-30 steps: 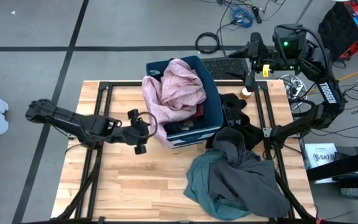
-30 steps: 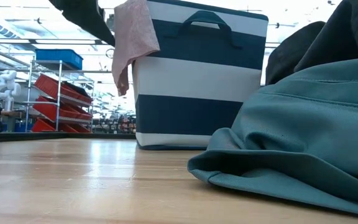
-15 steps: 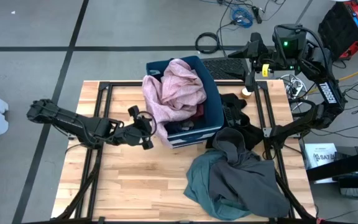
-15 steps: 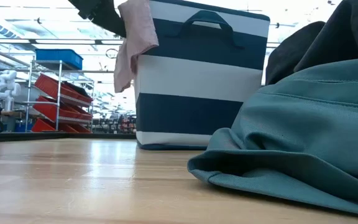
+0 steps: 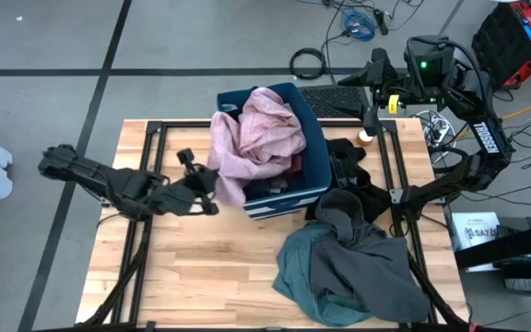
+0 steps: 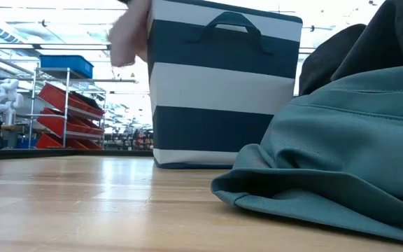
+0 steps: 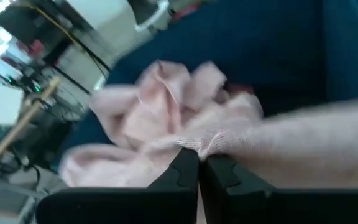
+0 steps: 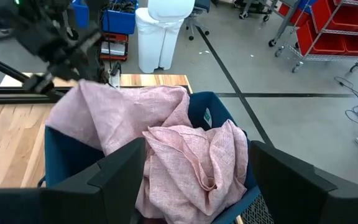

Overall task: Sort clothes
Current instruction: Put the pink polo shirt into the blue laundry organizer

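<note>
A dusty-pink garment (image 5: pixel 256 134) lies heaped in the navy and white striped bin (image 5: pixel 316 148) and spills over its left side. At that side my left gripper (image 5: pixel 212 183) is shut on the pink cloth. A grey-green garment (image 5: pixel 298 267) and a dark grey one (image 5: pixel 367 254) lie piled on the table's near right. A black piece (image 5: pixel 344 157) lies right of the bin. My right gripper (image 8: pixel 197 186) hangs open high behind the bin's far right, touching nothing. My left gripper pinches a bunched bit of the pink garment's overhanging part (image 7: pixel 205 147) between its two shut fingers (image 7: pixel 182 174). The fingers come from the table's left, nearly level. The cloth runs from the fingers back to the heap in the bin, lifted off the bin's side.
The table's near left is bare wood (image 5: pixel 201 267). A black frame rail (image 5: pixel 150 175) runs along the table's left. Cables and equipment (image 5: pixel 441 83) crowd the far right. The low view shows the bin (image 6: pixel 222 84) and the grey-green pile (image 6: pixel 341 154) close up.
My left gripper has shut on the pink flap that hung down the bin's left side. It has then risen and rolled at the wrist. The flap has come up off the bin's wall, while the heap in the bin stays put.
</note>
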